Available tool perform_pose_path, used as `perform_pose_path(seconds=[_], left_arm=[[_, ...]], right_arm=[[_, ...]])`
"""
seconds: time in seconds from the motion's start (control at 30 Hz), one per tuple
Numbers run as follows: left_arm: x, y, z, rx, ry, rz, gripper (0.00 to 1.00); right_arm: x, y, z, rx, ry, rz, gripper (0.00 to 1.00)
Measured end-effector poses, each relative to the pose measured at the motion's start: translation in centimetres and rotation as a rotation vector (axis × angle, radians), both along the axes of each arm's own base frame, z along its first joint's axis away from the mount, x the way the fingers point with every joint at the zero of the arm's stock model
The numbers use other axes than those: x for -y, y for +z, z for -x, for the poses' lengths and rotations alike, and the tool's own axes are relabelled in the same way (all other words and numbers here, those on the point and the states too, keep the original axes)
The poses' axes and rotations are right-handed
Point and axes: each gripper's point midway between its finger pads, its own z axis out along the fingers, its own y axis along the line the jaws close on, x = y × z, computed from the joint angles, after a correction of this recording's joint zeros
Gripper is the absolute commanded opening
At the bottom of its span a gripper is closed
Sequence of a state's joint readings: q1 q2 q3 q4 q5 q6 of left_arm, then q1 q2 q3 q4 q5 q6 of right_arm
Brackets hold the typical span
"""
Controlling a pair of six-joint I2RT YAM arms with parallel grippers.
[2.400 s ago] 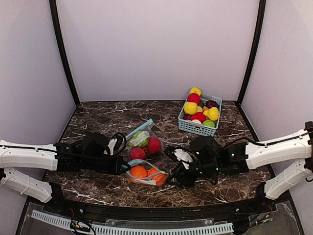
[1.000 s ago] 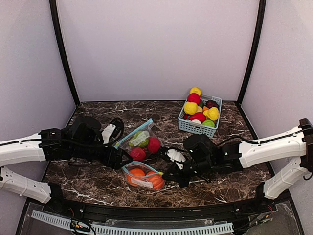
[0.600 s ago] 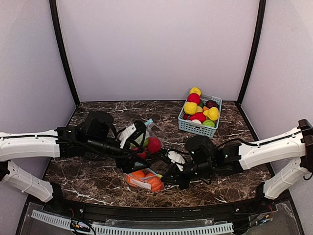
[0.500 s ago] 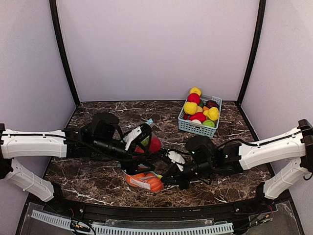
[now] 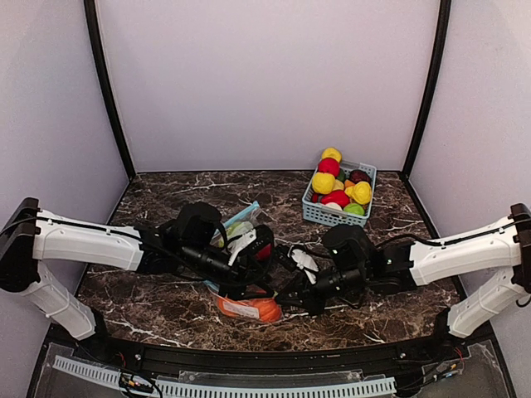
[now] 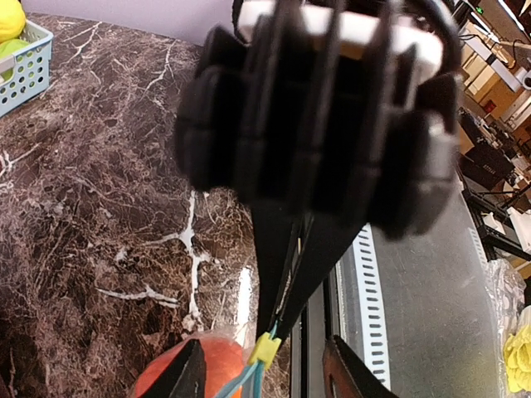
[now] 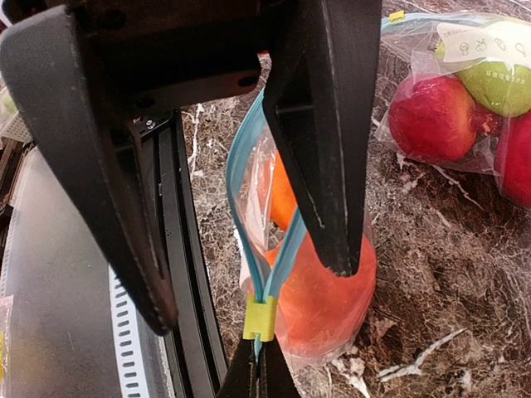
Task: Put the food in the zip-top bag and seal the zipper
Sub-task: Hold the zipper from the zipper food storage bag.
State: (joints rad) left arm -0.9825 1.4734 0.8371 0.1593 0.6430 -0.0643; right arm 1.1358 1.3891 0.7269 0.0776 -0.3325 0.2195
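Observation:
A zip-top bag (image 5: 247, 309) with orange food (image 7: 323, 298) inside lies near the front edge. Its blue zipper track stands partly apart above a yellow slider (image 7: 261, 317). My right gripper (image 7: 261, 375) is shut on the bag's zipper end just behind the slider; from above, this gripper (image 5: 287, 300) is at the bag's right. My left gripper (image 6: 267, 375) hovers over the same end. Its fingers (image 7: 323, 166) stand apart on either side of the slider (image 6: 265, 349), not touching it. More food fills the basket (image 5: 338, 217).
A second bag (image 7: 448, 108) holding red and green fruit lies just behind the first, partly under my left arm (image 5: 124, 245). The light-blue basket stands at the back right. The table's black front rail (image 7: 178, 274) runs close to the held bag.
My left arm has swung right from beside the bags to over the orange bag's slider end, its jaws narrowing. The right gripper has kept its hold on the zipper end.

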Motion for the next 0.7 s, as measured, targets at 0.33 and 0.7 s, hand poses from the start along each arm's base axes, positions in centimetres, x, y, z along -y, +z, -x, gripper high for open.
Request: perform_pose_path(seconds=[0.33, 0.7], left_arm=[[0.5, -1.4, -0.1, -0.026, -0.01, -0.013, 0.37], [0.6, -3.5, 0.0, -0.064, -0.019, -0.057, 0.31]], right_arm=[[0.4, -0.4, 0.1, -0.026, 0.004, -0.002, 0.0], [0.9, -0.3, -0.2, -0.045, -0.009, -0.02, 0.0]])
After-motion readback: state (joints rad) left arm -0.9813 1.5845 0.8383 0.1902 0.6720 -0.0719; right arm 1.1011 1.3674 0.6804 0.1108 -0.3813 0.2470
